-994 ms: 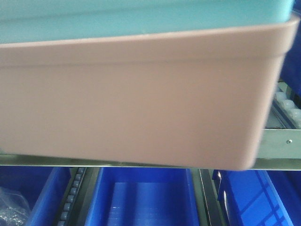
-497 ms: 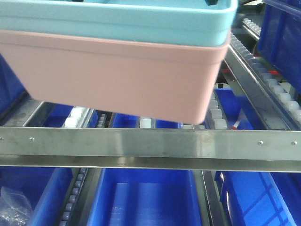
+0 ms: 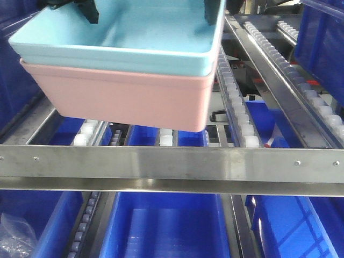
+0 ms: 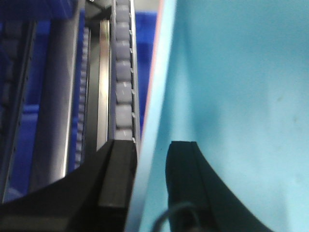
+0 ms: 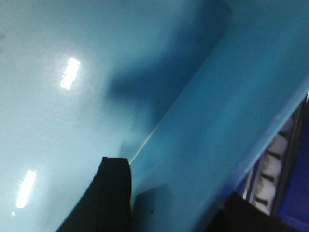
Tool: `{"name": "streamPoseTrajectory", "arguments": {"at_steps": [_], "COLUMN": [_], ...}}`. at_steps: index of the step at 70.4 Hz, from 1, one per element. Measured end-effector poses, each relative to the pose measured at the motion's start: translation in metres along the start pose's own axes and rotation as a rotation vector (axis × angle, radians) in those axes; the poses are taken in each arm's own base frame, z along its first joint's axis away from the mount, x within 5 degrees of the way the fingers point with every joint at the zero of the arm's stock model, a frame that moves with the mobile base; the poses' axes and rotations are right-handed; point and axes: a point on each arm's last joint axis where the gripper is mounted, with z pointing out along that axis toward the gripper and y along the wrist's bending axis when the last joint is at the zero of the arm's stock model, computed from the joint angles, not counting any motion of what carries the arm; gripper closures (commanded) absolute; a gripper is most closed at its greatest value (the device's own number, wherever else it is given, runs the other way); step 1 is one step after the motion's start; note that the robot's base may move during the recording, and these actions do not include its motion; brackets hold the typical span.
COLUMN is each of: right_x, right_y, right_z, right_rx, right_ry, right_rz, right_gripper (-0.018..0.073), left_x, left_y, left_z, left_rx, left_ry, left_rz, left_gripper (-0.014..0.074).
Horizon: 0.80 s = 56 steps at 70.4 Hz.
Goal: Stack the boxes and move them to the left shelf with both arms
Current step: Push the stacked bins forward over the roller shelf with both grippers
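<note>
The light blue box (image 3: 145,32) sits nested in the pink box (image 3: 123,99). The stack hangs tilted just above the roller rails (image 3: 236,107) of the left shelf, behind its front bar (image 3: 172,164). My left gripper (image 4: 150,164) is shut on the stack's left wall, one finger (image 4: 118,183) outside and one finger (image 4: 186,183) inside the blue box. My right gripper (image 5: 178,193) is shut on the right wall, with its inner finger (image 5: 115,193) against the blue inside face. In the front view only dark fingers (image 3: 90,13) show at the top edge.
Dark blue ribbed crates (image 3: 166,226) stand on the level below the front bar. Another dark blue crate (image 3: 322,37) stands on the rails at upper right. A clear plastic bag (image 3: 13,236) lies in the lower left crate. A roller rail (image 4: 123,72) runs just right of the stack.
The stacked boxes have moved away from the front camera, past the front bar and deeper over the rollers. They filled the picture before; the bar now shows fully.
</note>
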Motion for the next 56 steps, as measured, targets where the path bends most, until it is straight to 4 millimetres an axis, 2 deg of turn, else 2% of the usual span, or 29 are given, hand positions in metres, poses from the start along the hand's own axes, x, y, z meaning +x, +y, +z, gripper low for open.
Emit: {"name": "streamPoseTrajectory", "arguments": {"at_steps": [15, 28, 38, 56], "right_x": [-0.001, 0.006, 0.008, 0.004], "right_y": [0.003, -0.003, -0.01, -0.022], "right_z": [0.039, 0.063, 0.073, 0.075], "right_rx": [-0.031, -0.029, -0.033, -0.024], "right_ry": [-0.045, -0.018, -0.018, -0.066], "right_rz": [0.016, 0.037, 0.056, 0.065], "right_gripper": [0.0522, 0.0522, 0.0522, 0.052], "left_x": [0.002, 0.007, 0.014, 0.021], "left_y": [0.02, 0.021, 0.021, 0.021], "left_z": [0.024, 0.04, 0.05, 0.059], "left_rx": [0.001, 0.028, 0.037, 0.042], "left_ry": [-0.057, -0.085, -0.08, -0.062], "left_rz": [-0.023, -0.025, -0.04, -0.077], "left_gripper": [0.0599, 0.0599, 0.0599, 0.0599]}}
